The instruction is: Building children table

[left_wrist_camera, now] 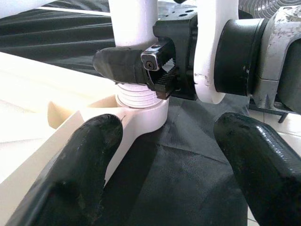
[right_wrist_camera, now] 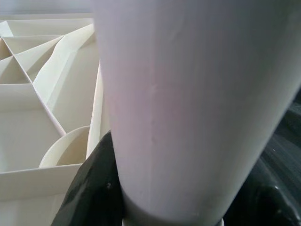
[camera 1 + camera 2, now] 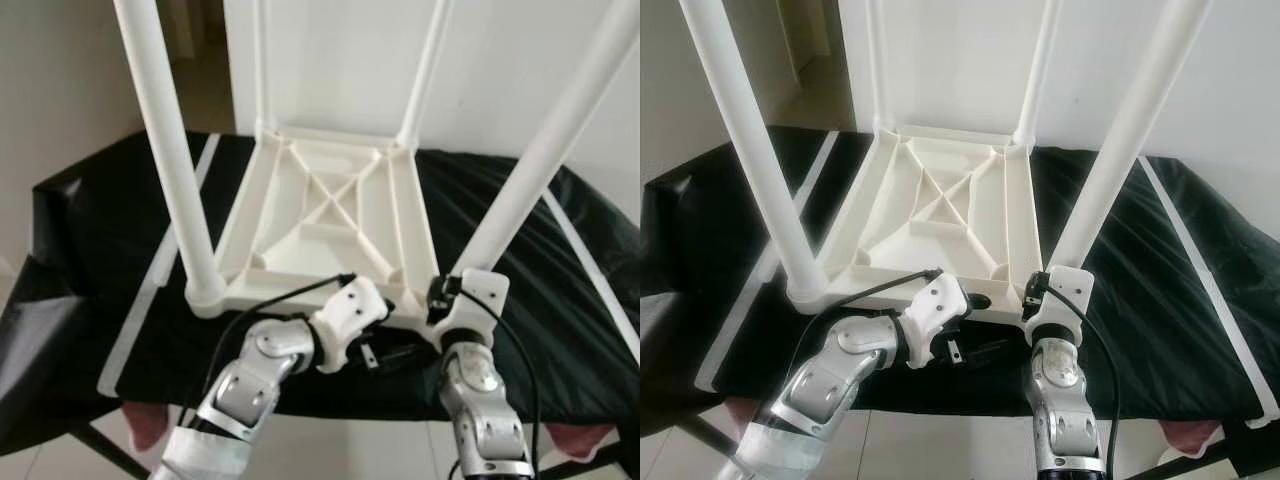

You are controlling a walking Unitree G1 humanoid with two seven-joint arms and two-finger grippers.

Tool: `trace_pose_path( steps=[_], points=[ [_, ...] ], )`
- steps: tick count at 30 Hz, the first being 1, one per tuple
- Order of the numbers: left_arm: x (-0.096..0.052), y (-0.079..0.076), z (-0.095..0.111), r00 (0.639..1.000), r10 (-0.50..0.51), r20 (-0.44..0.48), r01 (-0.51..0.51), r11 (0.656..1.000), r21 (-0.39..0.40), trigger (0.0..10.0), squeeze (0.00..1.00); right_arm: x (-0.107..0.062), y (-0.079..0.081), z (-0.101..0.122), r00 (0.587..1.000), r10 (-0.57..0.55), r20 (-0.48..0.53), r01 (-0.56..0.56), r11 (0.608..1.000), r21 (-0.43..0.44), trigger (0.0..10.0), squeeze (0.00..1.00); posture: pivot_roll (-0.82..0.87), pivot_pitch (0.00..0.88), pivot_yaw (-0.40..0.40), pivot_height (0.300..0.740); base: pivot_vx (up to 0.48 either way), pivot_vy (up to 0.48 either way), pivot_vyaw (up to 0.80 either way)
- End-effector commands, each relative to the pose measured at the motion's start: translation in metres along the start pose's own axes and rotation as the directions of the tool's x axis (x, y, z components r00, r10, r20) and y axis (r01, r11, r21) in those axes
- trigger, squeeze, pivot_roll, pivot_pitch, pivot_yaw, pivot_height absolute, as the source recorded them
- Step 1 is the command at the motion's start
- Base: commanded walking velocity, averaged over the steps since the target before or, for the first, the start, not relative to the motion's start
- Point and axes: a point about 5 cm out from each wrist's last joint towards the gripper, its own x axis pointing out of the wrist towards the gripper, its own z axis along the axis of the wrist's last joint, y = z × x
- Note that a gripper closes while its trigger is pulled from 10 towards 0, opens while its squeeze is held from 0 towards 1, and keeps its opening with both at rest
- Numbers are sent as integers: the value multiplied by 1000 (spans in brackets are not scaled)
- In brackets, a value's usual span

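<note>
On the worktop (image 3: 90, 250), draped in black cloth (image 3: 1160, 280), we see the white tabletop (image 3: 330, 215) lying underside up, ribs showing, four legs rising from its corners. At the near left corner stands one leg (image 3: 170, 150), seated in its socket. Just right of it, our left hand (image 1: 164, 179) hovers at the tabletop's near edge, fingers (image 1: 77, 169) spread wide and holding nothing, one touching or nearly touching the edge. Further right, our right hand (image 1: 141, 66) clamps the near right leg (image 3: 540, 160) just above its base, fingers (image 2: 89, 188) pressed on either side. Threads show between this leg's base and its socket (image 1: 141, 113). Behind stand the two far legs (image 3: 425, 70) before a white wall (image 3: 1200, 120).
</note>
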Motion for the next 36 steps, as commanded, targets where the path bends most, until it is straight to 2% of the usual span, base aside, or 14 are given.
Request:
trace_pose_path(
  steps=[1, 4, 5, 6, 11, 16, 17, 18, 21, 25, 26, 31, 34, 36],
  points=[
    [0, 3, -1, 998, 60, -3, -60, 998, -11, 10000, 0, -2, 0, -12, 997, -15, -69, 14, 1000, -4, 10000, 0, -8, 0, -49, 740, 0, 0, 0],
    [0, 4, 1, 998, 65, 0, -65, 998, -10, 10000, 0, -1, 2, -11, 998, -5, -63, 5, 1000, -9, 10000, 0, -7, 0, -49, 740, 0, 0, 0],
    [0, 4, 1, 998, 67, 2, -67, 998, -10, 10000, 0, -1, 2, -10, 998, -5, -60, 4, 1000, -5, 10000, 608, -9, 0, -47, 740, 0, 0, 0],
    [0, 4, 1, 998, 68, 2, -68, 998, -11, 10000, 0, -2, 2, -9, 999, 0, -53, -1, 1000, -5, 10000, 1000, -9, 0, -46, 740, 0, 0, 0],
    [-1, 5, 1, 998, 69, 1, -69, 998, -11, 10000, 0, -2, 2, -8, 999, 10, -44, -10, 1000, -5, 10000, 1000, -10, 0, -44, 740, 0, 0, 0],
    [-1, 5, 1, 998, 70, -2, -70, 997, -10, 10000, 0, -1, -3, -3, 997, 78, -10, -78, 997, 9, 10000, 1000, -13, 0, -40, 740, 0, 0, 0],
    [-1, 5, 1, 998, 68, -3, -68, 998, -8, 10000, 0, 0, -7, -1, 993, 122, 4, -122, 993, 2, 10000, 0, -15, 0, -39, 740, 0, 0, 0],
    [-1, 5, 1, 998, 68, -3, -68, 998, -8, 10000, 0, 0, -7, -1, 993, 122, 4, -122, 993, 2, 10000, 0, -15, 0, -39, 740, 0, 0, 0],
    [-1, 6, 1, 998, 64, -4, -64, 998, -4, 10000, 0, 6, -26, 5, 971, 236, 34, -234, 970, -73, 10000, 0, -22, 0, -34, 740, 0, 0, 0],
    [0, 7, 2, 998, 61, -2, -61, 998, 1, 10000, 0, 13, -38, 9, 946, 321, 44, -314, 942, -121, 10000, 0, -27, 0, -32, 740, 0, 0, 0],
    [0, 7, 2, 998, 61, -2, -61, 998, 1, 10000, 0, 13, -38, 9, 946, 321, 44, -314, 942, -121, 10000, 0, -27, 0, -32, 740, 0, 0, 0],
    [2, 6, 4, 998, 55, 6, -55, 998, -1, 10000, 0, 16, -37, 14, 861, 508, 23, -490, 841, -228, 10000, 0, -29, 0, -29, 740, 0, 0, 0],
    [2, 6, 4, 998, 54, 7, -54, 999, 0, 10000, 0, 17, -36, 15, 841, 541, 15, -523, 819, -237, 10000, 0, -26, 0, -29, 740, 0, 0, 0],
    [2, 7, 4, 998, 55, 8, -55, 999, 2, 10000, 0, 19, -34, 14, 805, 593, -11, -579, 781, -234, 10000, 0, -24, 0, -31, 740, 0, 0, 0]
  ],
)
